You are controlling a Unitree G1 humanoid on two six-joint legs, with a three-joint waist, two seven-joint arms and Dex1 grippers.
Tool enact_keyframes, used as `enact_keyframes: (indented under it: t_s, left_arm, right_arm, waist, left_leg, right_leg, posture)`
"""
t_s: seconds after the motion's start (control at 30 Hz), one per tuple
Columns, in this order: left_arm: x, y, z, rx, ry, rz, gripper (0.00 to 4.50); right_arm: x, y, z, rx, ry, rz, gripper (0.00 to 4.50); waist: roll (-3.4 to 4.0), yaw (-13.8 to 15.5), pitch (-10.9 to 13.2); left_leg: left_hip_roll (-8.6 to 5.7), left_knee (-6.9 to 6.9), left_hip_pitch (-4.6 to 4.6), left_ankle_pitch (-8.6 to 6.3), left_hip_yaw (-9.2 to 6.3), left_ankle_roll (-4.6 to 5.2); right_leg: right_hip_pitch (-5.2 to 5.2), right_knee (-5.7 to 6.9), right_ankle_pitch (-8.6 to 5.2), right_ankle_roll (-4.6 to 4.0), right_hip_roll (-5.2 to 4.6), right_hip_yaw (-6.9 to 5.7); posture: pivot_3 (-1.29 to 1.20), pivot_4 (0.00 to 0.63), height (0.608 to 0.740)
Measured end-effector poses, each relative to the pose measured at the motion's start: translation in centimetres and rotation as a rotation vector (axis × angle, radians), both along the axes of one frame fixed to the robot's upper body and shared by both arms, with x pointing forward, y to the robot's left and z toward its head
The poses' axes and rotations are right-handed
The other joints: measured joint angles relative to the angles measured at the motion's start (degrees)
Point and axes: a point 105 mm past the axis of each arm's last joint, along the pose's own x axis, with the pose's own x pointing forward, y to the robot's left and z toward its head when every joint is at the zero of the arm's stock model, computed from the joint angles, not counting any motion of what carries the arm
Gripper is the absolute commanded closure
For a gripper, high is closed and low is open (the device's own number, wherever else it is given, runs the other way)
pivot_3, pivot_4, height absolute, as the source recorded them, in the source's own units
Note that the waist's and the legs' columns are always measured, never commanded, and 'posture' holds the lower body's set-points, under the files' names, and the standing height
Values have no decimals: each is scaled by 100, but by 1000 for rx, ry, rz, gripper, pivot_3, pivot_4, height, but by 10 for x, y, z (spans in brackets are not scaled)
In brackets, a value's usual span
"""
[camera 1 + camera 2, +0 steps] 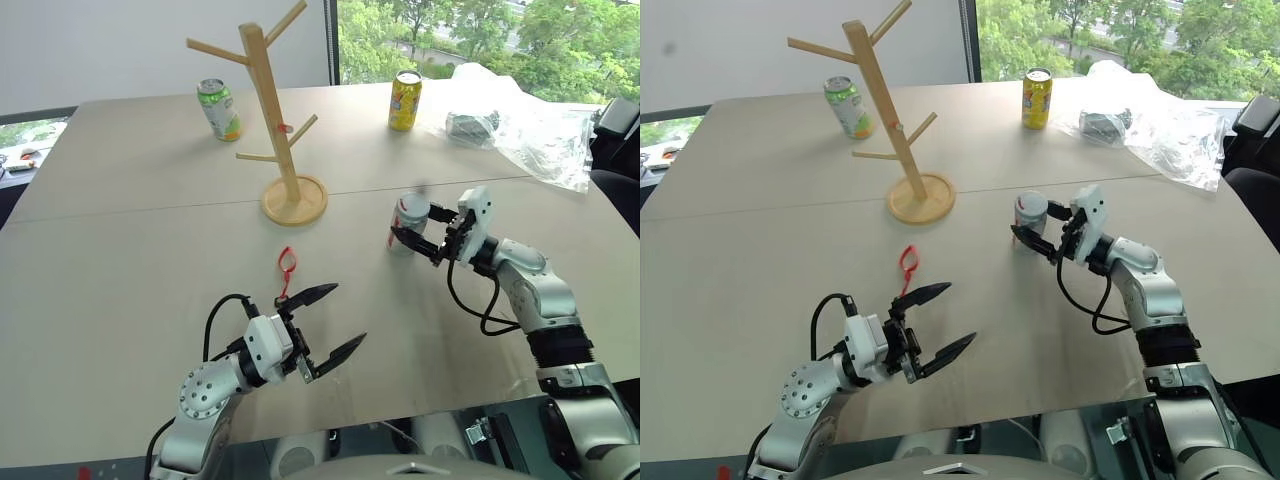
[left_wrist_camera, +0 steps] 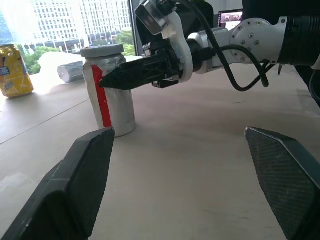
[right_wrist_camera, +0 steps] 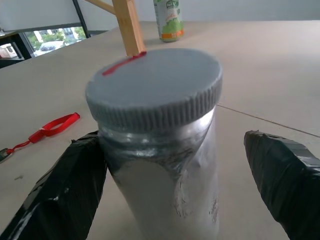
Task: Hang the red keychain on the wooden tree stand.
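Lying flat on the pale table [image 1: 120, 250], the red keychain [image 1: 287, 266] rests between the wooden tree stand [image 1: 270, 110] and the left gripper [image 1: 331, 319], its loop toward the stand and its thin end toward the gripper. The left gripper hovers low over the table just on the near side of the keychain, its two black fingers [image 1: 315, 294] spread well apart with nothing between them; whether the upper finger touches the strap's end cannot be told. The stand is upright on its round disc base [image 1: 295, 200] near the middle of the table, its slanted pegs bare apart from a tiny red fleck [image 1: 285, 128] beside the pole. To the right, the right gripper [image 1: 418, 240] is at a small silver jar [image 1: 408, 222] with a grey screw lid [image 3: 155, 87] and a red stripe on its label. Its fingers are apart, one on each side of the jar; the wrist view shows one finger [image 3: 65, 190] close against the jar wall and the other [image 3: 282, 175] well clear, so the jar is not clamped. A green can [image 1: 218, 108] is behind the stand to the left, a yellow can [image 1: 405, 100] farther right, and crumpled clear plastic [image 1: 530, 125] lies at the far right corner.
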Motion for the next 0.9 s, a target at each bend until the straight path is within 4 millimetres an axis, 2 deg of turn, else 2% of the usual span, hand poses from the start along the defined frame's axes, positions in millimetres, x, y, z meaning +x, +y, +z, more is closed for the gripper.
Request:
enact_keyframes:
  t_s: [0.17, 0.27, 0.33, 0.4, 0.53, 0.67, 0.7, 0.77, 0.9]
  left_arm:
    - [1, 1, 0, -4, 2, 16, 164]
    - [1, 1, 0, -6, 3, 21, 0]
    - [1, 1, 0, -7, 4, 22, 0]
    - [1, 1, 0, -8, 6, 24, 0]
    - [4, 1, 0, -15, 14, 38, 0]
    - [14, 0, 5, -62, 38, 61, 0]
    - [19, -1, 9, -84, 38, 68, 0]
    - [25, -1, 15, -112, 39, 75, 0]
    - [27, -2, 16, -122, 51, 73, 0]
  right_arm:
    - [2, 1, -8, -3, 11, -8, 0]
    - [3, 1, -10, -6, 13, -9, 846]
    - [3, 3, -11, -6, 14, -7, 1943]
    - [3, 3, -11, -6, 13, -7, 2357]
    - [9, -6, -7, 15, 7, -71, 2357]
    - [30, -45, 6, 76, -25, -307, 2357]
    - [38, -64, 8, 85, -35, -409, 2357]
    - [51, -119, 17, 67, -69, -659, 2357]
    - [49, -206, 17, 54, -63, -1042, 2357]
  waist:
    - [0, 2, 0]
    - [0, -1, 0]
    - [0, -2, 0]
    - [0, -2, 0]
    - [0, 7, 0]
    - [1, 12, 0]
    - [1, 22, 1]
    - [1, 44, 1]
    - [1, 7, 1]
  left_leg:
    - [0, 0, -1, 0, 0, 0]
    - [0, 0, 1, 0, 0, 0]
    - [0, 0, 1, 0, 0, 0]
    - [0, 0, 1, 0, 0, 0]
    - [0, 0, 0, 0, 0, 0]
    - [-2, 3, 0, 0, 0, 0]
    - [-5, 4, -1, 1, -2, 0]
    - [-12, 7, -2, 1, -2, 0]
    - [-19, -1, -1, 1, 4, 0]
  right_leg:
    - [0, 0, 1, 1, 0, 0]
    - [0, 1, 1, 1, 1, 0]
    - [0, 2, 0, 0, 1, 0]
    - [0, 2, 0, 1, 1, 0]
    - [0, 2, 1, 1, 0, 0]
    - [2, 3, 1, 2, 0, 0]
    - [2, 5, 1, 2, -1, 0]
    - [3, 6, 1, 1, -2, 2]
    - [2, 4, 12, 21, 4, 9]
  posture:
    - [0, 150, 740]
    - [0, 150, 740]
    - [0, 150, 740]
    - [0, 150, 740]
    - [0, 150, 740]
    - [0, 150, 740]
    - [0, 150, 740]
    - [0, 150, 740]
    - [0, 150, 740]
